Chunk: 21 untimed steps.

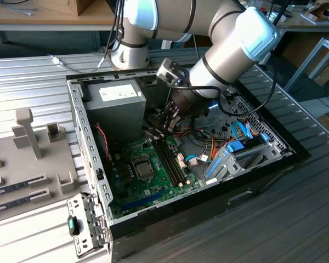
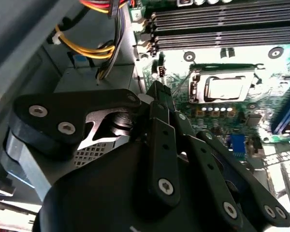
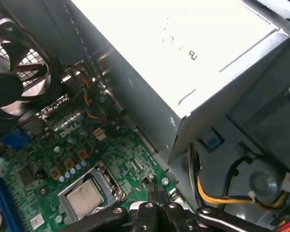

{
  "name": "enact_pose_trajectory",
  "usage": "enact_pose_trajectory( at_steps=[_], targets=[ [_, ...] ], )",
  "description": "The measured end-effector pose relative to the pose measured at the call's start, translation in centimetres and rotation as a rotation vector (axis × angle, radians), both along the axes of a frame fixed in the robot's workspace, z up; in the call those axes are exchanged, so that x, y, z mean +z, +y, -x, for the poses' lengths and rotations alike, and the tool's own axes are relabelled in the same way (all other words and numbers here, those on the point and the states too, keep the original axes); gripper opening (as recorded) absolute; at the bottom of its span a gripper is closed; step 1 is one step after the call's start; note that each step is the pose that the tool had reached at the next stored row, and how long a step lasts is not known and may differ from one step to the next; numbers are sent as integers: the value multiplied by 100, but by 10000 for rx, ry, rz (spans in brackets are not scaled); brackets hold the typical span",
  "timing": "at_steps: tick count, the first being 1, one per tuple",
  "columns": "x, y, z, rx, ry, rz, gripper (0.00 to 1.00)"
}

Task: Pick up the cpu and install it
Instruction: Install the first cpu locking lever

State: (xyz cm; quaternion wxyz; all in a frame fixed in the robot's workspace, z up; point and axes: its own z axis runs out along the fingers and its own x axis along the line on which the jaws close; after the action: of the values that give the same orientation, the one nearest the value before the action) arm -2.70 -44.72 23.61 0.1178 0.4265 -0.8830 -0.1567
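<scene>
The cpu [image 1: 144, 170] lies flat in the socket on the green motherboard [image 1: 129, 189] inside the open computer case, its silver-grey top showing in both wrist views [image 2: 227, 89] [image 3: 84, 198]. A silver-grey metal socket frame [image 2: 197, 83] borders it. My gripper [image 1: 160, 129] hangs above the board beside the power supply, up and toward the exterior view's right of the cpu, not touching it. Its two black fingers [image 3: 152, 195] are pressed together with nothing between them, and in the second wrist view the gripper [image 2: 159, 95] points at the board next to the socket.
The grey power supply [image 1: 116, 104] stands close beside the gripper. Dark memory slots [image 1: 170, 159] run beside the socket. Yellow and orange cables [image 2: 94, 48], a fan [image 3: 17, 72] and a blue drive cage [image 1: 236, 153] crowd the case. Grey fixtures [image 1: 27, 131] sit on the exterior view's left.
</scene>
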Motion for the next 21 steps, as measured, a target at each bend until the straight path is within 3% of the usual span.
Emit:
enact_pose_trajectory(
  at_steps=[4,7,12,16,19,20,21],
  targets=[
    [-45,16,44,23,1,-154,11],
    [-77,17,84,34,0,-224,11],
    [-97,-5,105,346,3,-243,11],
    [-96,-15,106,693,13,-39,11],
    [-96,-23,107,894,15,25,11],
    [-95,-27,106,999,18,80,11],
    [-97,-28,106,1114,24,224,11]
  ],
)
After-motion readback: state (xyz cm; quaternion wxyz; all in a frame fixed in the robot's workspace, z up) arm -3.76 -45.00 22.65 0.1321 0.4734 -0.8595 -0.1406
